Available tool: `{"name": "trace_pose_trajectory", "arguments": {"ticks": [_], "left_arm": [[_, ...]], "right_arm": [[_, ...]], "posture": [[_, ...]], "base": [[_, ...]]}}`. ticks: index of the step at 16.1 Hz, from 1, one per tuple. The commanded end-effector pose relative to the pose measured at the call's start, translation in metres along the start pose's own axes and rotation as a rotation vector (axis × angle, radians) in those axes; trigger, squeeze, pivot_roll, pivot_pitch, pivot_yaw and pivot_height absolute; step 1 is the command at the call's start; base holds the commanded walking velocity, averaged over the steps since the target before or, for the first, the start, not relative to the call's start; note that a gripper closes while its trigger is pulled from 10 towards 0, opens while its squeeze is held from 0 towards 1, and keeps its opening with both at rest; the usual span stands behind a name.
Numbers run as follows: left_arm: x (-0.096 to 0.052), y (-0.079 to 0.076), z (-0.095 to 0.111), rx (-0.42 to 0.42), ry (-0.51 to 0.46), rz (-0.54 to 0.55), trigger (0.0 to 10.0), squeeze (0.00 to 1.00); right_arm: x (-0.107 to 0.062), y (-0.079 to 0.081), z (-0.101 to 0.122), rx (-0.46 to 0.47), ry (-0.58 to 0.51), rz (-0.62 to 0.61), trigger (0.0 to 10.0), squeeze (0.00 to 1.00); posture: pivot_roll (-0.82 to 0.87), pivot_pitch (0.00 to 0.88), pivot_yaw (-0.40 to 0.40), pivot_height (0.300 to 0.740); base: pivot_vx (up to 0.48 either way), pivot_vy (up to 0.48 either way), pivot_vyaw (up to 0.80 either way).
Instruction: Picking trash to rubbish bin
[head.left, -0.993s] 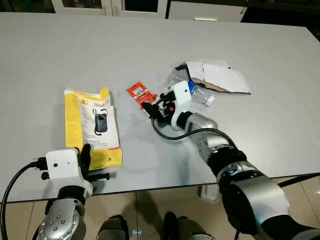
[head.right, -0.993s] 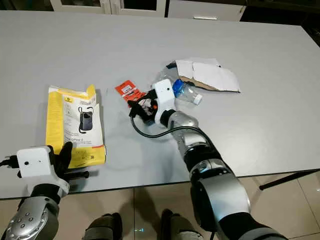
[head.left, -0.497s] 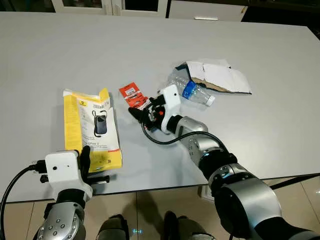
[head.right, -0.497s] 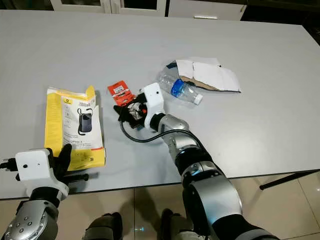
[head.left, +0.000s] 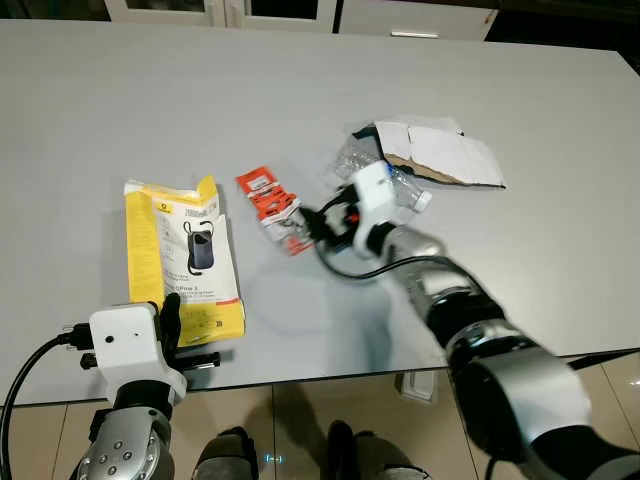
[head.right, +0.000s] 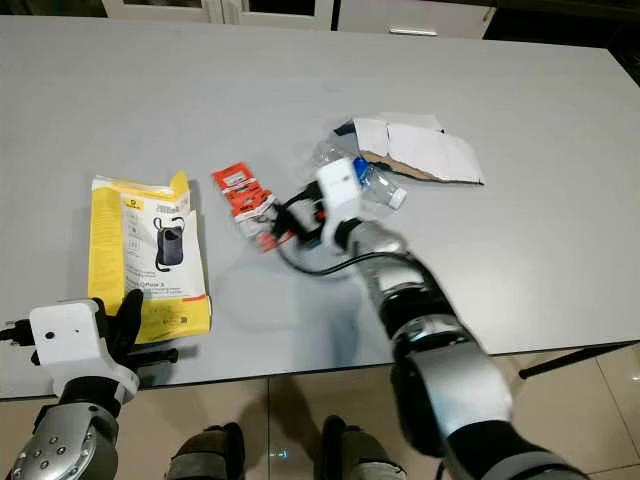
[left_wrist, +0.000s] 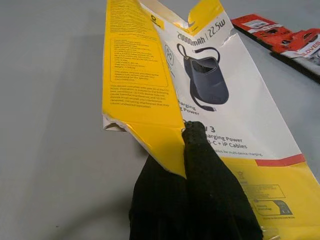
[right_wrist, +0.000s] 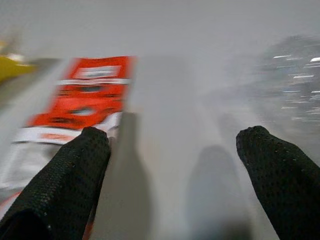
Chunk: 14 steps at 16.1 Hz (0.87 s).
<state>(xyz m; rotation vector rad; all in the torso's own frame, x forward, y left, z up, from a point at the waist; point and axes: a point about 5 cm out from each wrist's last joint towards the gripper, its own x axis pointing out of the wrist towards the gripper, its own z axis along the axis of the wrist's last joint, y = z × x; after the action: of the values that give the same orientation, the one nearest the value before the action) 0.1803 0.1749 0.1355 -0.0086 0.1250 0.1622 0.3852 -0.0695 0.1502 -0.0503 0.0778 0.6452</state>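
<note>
A red snack wrapper lies flat on the grey table. My right gripper hovers open just to its right, blurred by motion. In the right wrist view one fingertip overlaps the red wrapper, with bare table between the jaws. A clear plastic bottle with a blue label lies behind the right wrist. My left gripper is at the table's near edge, shut on the near corner of a yellow power-bank package.
A torn piece of white and brown cardboard lies beyond the bottle at the right. The near table edge runs just in front of my left wrist. Floor tiles and my feet show below it. Cabinets stand behind the far edge.
My right arm swung left with the red wrapper, then drew back to the right. The wrapper now lies a little further left. The left arm has not moved.
</note>
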Motion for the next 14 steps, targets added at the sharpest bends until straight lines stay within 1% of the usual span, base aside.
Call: {"name": "trace_pose_trajectory", "arguments": {"ticks": [1,3,4,5,7,10,11,12,14], "left_arm": [[-0.003,0.001,-0.018,0.014,0.106,0.016,2.0,0.00],[-0.004,0.001,-0.018,0.009,0.107,0.018,2.0,0.00],[-0.004,0.000,-0.019,0.006,0.108,0.018,2.0,0.00],[-0.004,0.000,-0.019,0.006,0.109,0.018,2.0,0.00],[-0.004,0.000,-0.019,0.004,0.110,0.018,2.0,0.00],[-0.002,0.000,-0.019,0.006,0.108,0.016,2.0,0.00],[-0.001,0.000,-0.019,0.006,0.106,0.014,2.0,0.00],[-0.001,-0.001,-0.019,0.006,0.106,0.013,2.0,0.00],[-0.001,-0.001,-0.019,0.004,0.105,0.013,2.1,0.00]], "right_arm": [[-0.002,-0.006,0.000,-0.021,0.012,-0.034,10.0,1.00],[-0.006,-0.009,-0.008,-0.020,0.047,-0.036,10.0,1.00],[-0.008,-0.007,-0.016,0.000,0.073,-0.012,10.0,1.00],[-0.009,-0.006,-0.019,0.008,0.081,0.001,10.0,1.00],[-0.010,0.003,-0.030,0.071,0.112,0.060,10.0,1.00],[-0.009,0.014,-0.039,0.165,0.133,0.113,10.0,1.00],[-0.008,0.021,-0.041,0.179,0.136,0.143,10.0,1.00],[-0.007,0.024,-0.042,0.185,0.135,0.155,10.0,1.00],[-0.003,0.035,-0.041,0.222,0.130,0.209,10.0,1.00]], "posture": [[0.16,0.261,-0.123,0.740],[0.16,0.263,-0.125,0.740],[0.16,0.263,-0.127,0.740],[0.16,0.263,-0.127,0.740],[0.16,0.261,-0.125,0.740],[0.16,0.256,-0.122,0.740],[0.16,0.256,-0.122,0.740],[0.16,0.256,-0.122,0.740],[0.17,0.253,-0.123,0.740]], "base": [[0.000,0.000,0.00],[0.000,0.000,0.00],[0.000,0.000,0.00],[0.000,0.000,0.00],[0.000,0.000,0.00],[0.000,0.000,0.00],[0.000,0.000,0.00],[0.000,0.000,0.00],[0.000,0.000,0.00]]}}
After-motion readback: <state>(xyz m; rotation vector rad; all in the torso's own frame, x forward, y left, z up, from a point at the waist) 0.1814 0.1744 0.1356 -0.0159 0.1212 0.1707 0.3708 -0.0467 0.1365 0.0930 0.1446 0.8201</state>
